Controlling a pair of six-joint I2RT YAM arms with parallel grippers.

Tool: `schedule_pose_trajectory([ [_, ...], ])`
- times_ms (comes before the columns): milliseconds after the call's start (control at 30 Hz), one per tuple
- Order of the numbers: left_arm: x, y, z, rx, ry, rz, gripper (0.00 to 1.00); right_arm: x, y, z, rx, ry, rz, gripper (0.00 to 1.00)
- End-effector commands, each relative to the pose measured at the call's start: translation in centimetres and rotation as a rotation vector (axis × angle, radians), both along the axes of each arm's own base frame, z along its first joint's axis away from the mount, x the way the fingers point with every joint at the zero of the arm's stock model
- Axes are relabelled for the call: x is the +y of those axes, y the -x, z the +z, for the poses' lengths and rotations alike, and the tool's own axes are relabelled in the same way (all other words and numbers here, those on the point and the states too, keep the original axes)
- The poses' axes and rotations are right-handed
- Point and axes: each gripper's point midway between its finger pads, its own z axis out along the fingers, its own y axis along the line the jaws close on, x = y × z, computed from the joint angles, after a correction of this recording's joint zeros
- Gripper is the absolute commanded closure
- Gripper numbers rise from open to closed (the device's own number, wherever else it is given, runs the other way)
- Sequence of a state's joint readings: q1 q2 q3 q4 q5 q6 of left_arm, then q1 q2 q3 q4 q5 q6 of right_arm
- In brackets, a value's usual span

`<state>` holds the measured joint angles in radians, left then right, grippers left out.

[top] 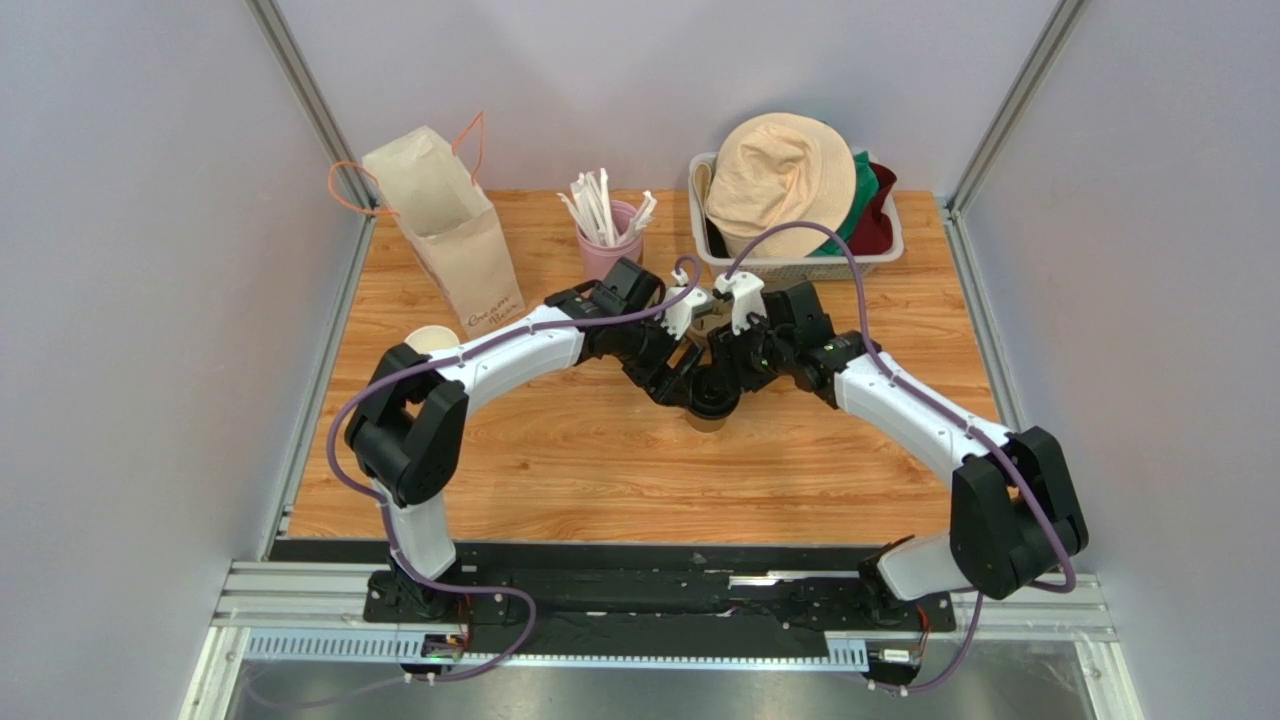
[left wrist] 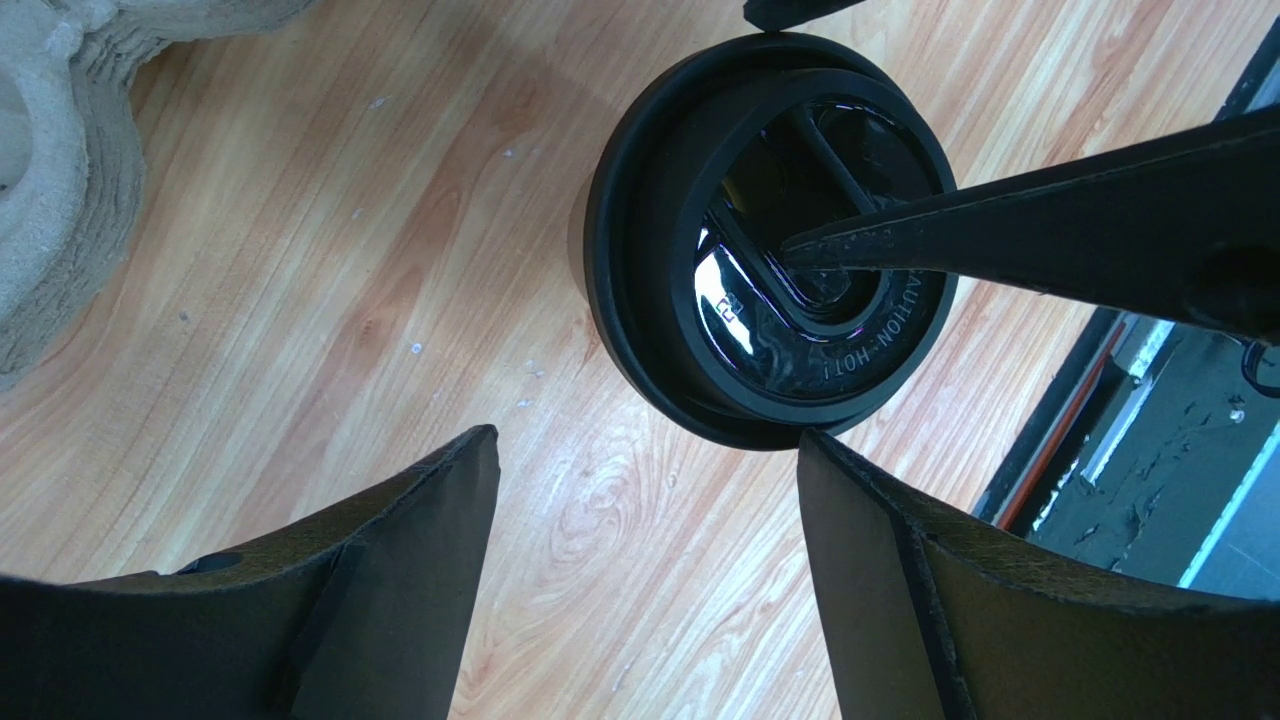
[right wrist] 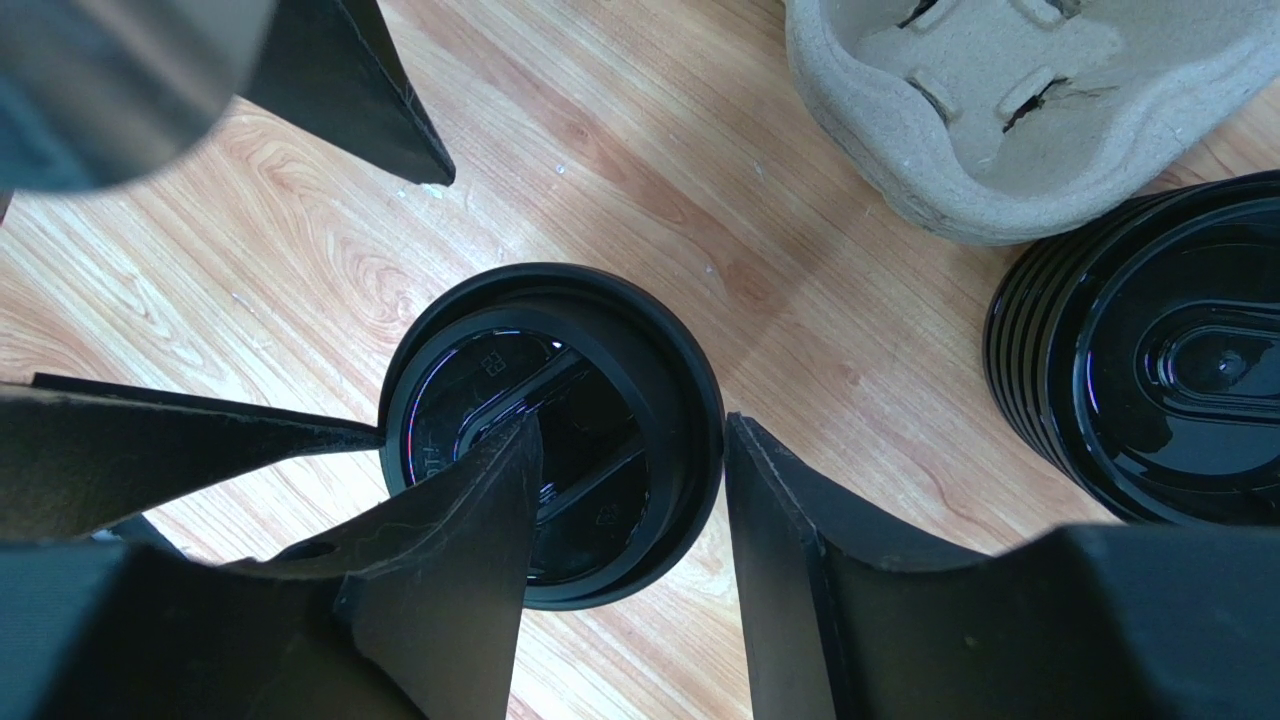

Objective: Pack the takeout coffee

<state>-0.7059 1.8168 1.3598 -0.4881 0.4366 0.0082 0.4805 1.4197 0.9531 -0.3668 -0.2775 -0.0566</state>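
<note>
Black-lidded, the coffee cup [right wrist: 601,375] stood upright on the counter [left wrist: 376,300], straight beneath the right claw [right wrist: 631,428], whose parted fingers straddled its rim, one over the lid. The left claw [left wrist: 646,438], also apart, hung just short of it. A lid stack [right wrist: 1157,360] sat close beyond the right claw's outer finger.

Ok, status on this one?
Left gripper open, by coffee. Right gripper open, one finger on lid. Coffee upright on table, unpacked. Lid stack, carrier close by.
</note>
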Motion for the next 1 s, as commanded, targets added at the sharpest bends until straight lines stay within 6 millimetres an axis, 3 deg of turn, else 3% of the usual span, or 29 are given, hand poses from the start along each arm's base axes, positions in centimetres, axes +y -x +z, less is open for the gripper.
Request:
schedule_pose_trajectory([
  [0,0.3,0.0,-2.3,0.001,-0.064,0.004,0.19,-0.8,0.7,-2.3,0.055,0.042,-0.013,0.5],
  [400,1.8,-0.4,-5.5,-0.005,-0.209,0.037,0.23,-1.7,1.1,-3.7,0.085,0.095,-0.027,0.51],
  [533,1.4,-0.4,-5.3,0.0,-0.197,0.034,0.24,-1.7,1.1,-3.6,0.084,0.096,-0.025,0.52],
  [667,0.6,-1.2,-2.8,-0.048,-0.139,0.026,0.23,-1.4,0.8,-2.4,0.055,0.079,-0.014,0.52],
  [800,-0.4,-1.6,1.7,-0.09,-0.031,-0.006,0.22,-1.1,0.8,-0.8,0.025,0.056,-0.003,0.52],
  [967,-0.8,-2.0,5.5,-0.129,0.033,-0.03,0.2,-0.8,0.4,1.6,-0.026,0.028,0.009,0.53],
])
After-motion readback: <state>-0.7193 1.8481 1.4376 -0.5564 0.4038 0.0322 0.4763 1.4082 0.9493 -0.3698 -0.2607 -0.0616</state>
